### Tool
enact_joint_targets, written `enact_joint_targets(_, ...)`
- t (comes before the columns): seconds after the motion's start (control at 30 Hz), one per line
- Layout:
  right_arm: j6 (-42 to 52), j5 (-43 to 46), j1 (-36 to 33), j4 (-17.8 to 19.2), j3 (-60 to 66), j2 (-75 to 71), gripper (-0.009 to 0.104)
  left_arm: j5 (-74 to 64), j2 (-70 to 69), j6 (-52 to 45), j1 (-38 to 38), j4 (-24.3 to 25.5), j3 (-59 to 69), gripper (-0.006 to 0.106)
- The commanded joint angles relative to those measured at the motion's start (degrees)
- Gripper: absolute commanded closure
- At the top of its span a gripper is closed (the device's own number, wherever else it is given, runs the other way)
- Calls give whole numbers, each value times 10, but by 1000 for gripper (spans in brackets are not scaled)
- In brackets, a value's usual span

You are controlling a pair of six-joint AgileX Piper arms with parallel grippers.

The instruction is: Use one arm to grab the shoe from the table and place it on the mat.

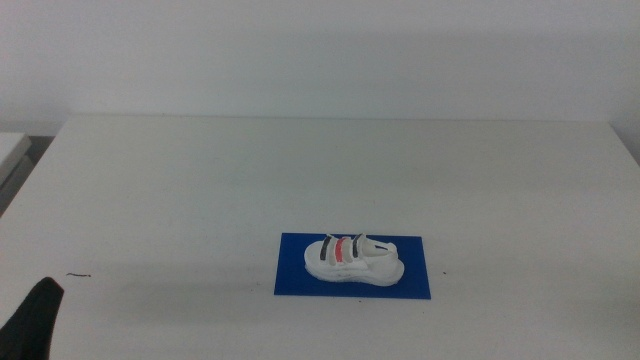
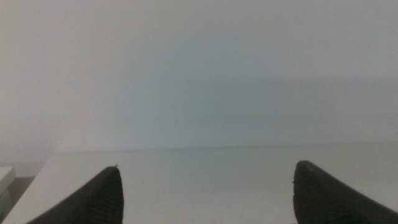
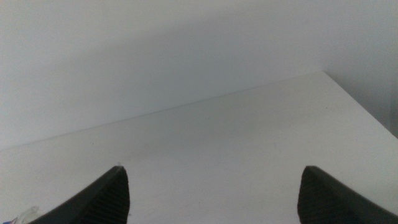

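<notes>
The shoe (image 1: 352, 260) lies on the mat (image 1: 290, 280), in the lower middle of the middle view, a little right of centre. It is a small white sneaker with a thick white sole, resting on that sole with its length running along the mat's long side. Three straps cross its top: two dark ones and a red one. The whole sole sits inside the mat's edges, with blue showing on every side, a wider band at the left and right ends than along the front and back.

The mat is a thin blue rectangle lying flat on the white worktop (image 1: 200, 180). The worktop fills most of the middle view; its far edge runs across the upper part of the frame against a pale wall.

No jaws touch the shoe. The left gripper (image 2: 205, 193) shows in the middle view only as a dark tip at the lower left corner of the frame, well apart from the mat. In the left wrist view its two dark jaws stand wide apart with nothing between them, only worktop and wall beyond.

The right gripper (image 3: 211, 193) is out of the middle view. In the right wrist view its jaws are likewise spread wide and hold nothing; past them the worktop runs to a corner in the upper right of the frame.
</notes>
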State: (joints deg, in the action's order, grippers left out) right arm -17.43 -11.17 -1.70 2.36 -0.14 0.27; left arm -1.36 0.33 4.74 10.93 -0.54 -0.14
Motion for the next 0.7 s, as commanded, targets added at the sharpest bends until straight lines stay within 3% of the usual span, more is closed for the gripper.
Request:
enact_joint_targets(0.0, 2, 5, -1, 4, 1, -3, 16, -1, -3, 0, -1, -12, 1, 7)
enact_joint_targets(0.43, 2, 5, -1, 4, 1, -3, 16, -5, -3, 0, -83, -14, 1, 7)
enact_joint_targets(0.67, 2, 5, -1, 4, 1, -3, 16, -5, -3, -1, -85, -14, 1, 7)
